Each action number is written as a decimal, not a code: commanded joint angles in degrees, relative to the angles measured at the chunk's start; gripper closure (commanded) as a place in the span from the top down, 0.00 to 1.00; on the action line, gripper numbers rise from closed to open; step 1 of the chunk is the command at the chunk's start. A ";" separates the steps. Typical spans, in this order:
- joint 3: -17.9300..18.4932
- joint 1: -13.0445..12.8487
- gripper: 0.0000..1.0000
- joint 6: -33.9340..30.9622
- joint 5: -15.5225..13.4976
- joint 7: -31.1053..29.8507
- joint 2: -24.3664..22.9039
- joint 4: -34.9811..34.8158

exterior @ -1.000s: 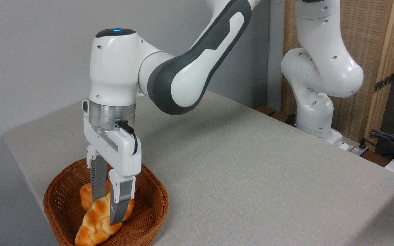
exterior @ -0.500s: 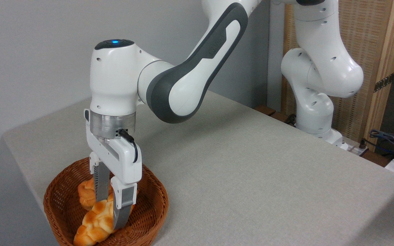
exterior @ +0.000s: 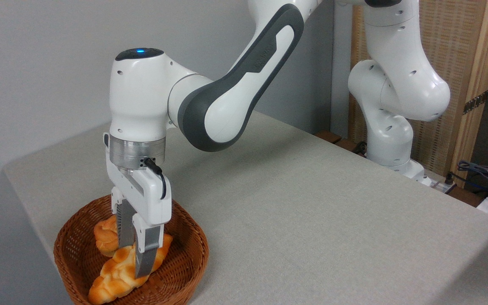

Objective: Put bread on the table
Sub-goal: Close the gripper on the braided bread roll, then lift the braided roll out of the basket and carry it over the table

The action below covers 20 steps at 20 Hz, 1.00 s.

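At the near left corner of the tabletop (exterior: pixel 311 203) sits a round brown wicker basket (exterior: pixel 79 250), its rim close to the cloth-covered front edge. Inside it lies the braided loaf of bread (exterior: pixel 115 277), glossy golden-orange with paler seams, stretched diagonally from the basket's middle down toward its near rim, the tapered lower end resting against the weave. Just behind it, toward the basket's far left wall, a small round knotted bun (exterior: pixel 105 237) touches or nearly touches the loaf.

From above, the white Franka arm (exterior: pixel 227 93) reaches down over the basket, a blue light glowing on top of its wrist housing. Its gripper (exterior: pixel 136 254) points straight down into the basket, and the 2 grey fingers (exterior: pixel 144 258) are open around the upper half of the bread, 1 on each side, the nearer finger crossing the loaf's front face. The loaf's lower end looks to rest in the basket.

Along the far right edge of the tabletop stands the arm's white base (exterior: pixel 390 140), with a woven screen in a wooden frame (exterior: pixel 460 63) behind it and a tangle of cables (exterior: pixel 481 173) at the right.
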 commanded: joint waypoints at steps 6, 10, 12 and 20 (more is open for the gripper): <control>-0.11 0.41 0.14 1.19 0.62 1.28 -0.24 -0.82; -0.11 0.41 0.14 1.19 0.01 1.11 -0.59 -0.73; -0.11 0.41 0.14 1.19 -0.26 0.84 -0.85 -0.56; 0.68 0.41 0.10 0.92 -2.46 0.58 -4.46 -0.38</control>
